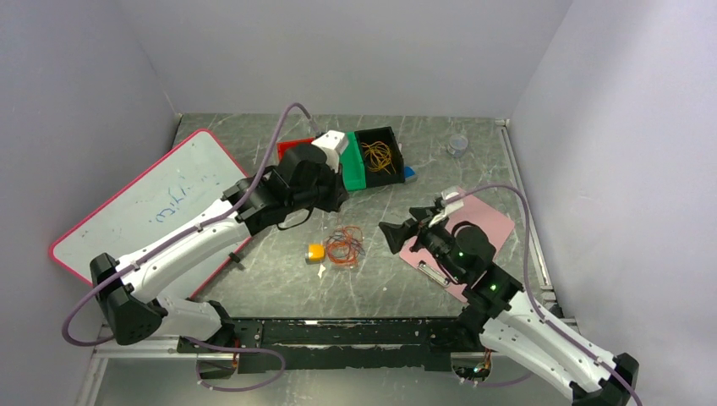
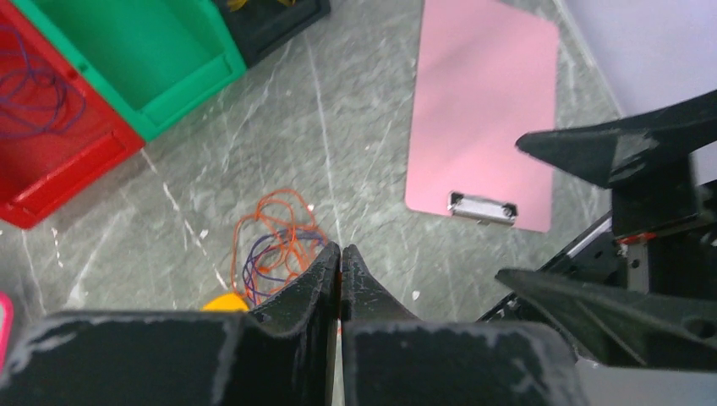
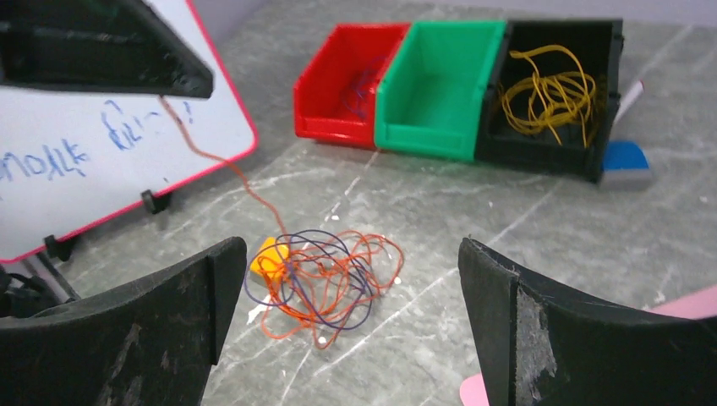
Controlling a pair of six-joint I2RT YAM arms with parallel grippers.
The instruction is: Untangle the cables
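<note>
Orange and purple cables (image 3: 321, 279) form one tangle near three bins (image 3: 435, 93); left fingers (image 2: 313, 283) pinch one strand, right fingers (image 3: 524, 330) spread.

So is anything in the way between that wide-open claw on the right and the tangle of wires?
Nothing visible. Only bare table lies between the right gripper and the cables; the small yellow block sits against the tangle's far side.

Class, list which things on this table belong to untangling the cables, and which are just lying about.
Part of the job: tangle of cables, one orange strand pinched by the left end effector; red bin with purple wires; green bin, empty; black bin with yellow wires.

Just lying about: whiteboard; pink clipboard; blue eraser; small orange block beside the tangle.
</note>
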